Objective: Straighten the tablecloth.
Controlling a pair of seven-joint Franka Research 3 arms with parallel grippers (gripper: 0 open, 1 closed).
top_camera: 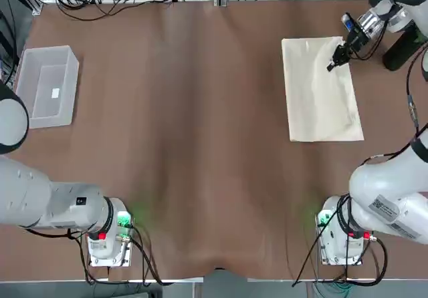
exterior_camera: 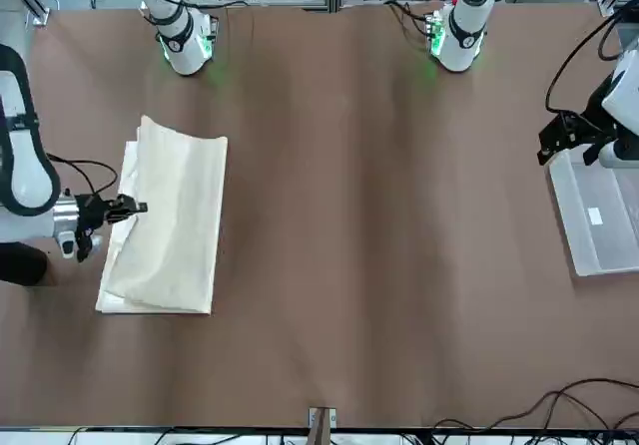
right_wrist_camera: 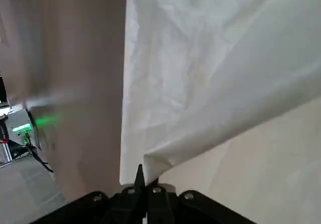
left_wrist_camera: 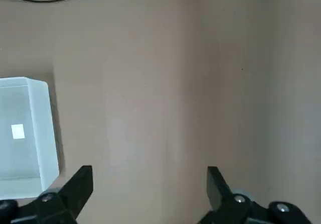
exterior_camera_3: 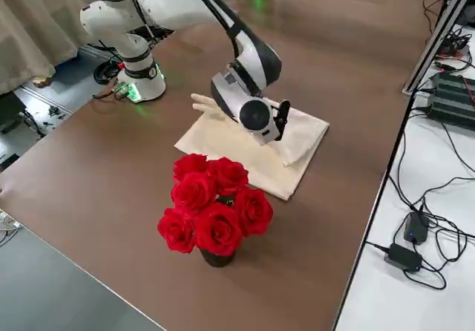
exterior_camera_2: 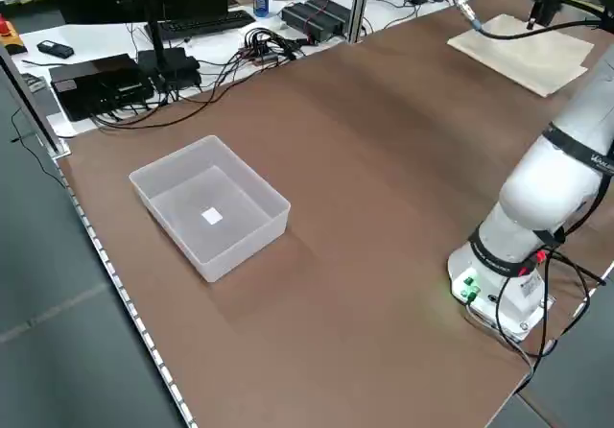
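While the tablecloth (top_camera: 322,91) lies folded on the brown table cover (top_camera: 194,144), at the far end of the robot's right side, only the opening of the job is judged to be done. A corner of its upper layer is pinched between the closed fingers of the right gripper (top_camera: 332,63), and in the right wrist view that layer is seen lifted off the layer beneath, with the jaws clamped tight on the fabric's point. From the right side view the raised flap is seen peeled up near the vase of red roses (exterior_camera_3: 211,208), which stands just beside the cloth's edge.

So a grip is had, and the fold is begun to be opened, but the cloth is far from flat: it is stacked in layers and softly creased, and the unfolding and smoothing are all left to do. Care is judged to be needed near the flowers as the layer is drawn across.

Over at the other side, the left gripper (left_wrist_camera: 150,194) is held above bare table with its fingers wide apart, just beside the clear plastic bin (top_camera: 45,85), well apart from the cloth and taking no part.
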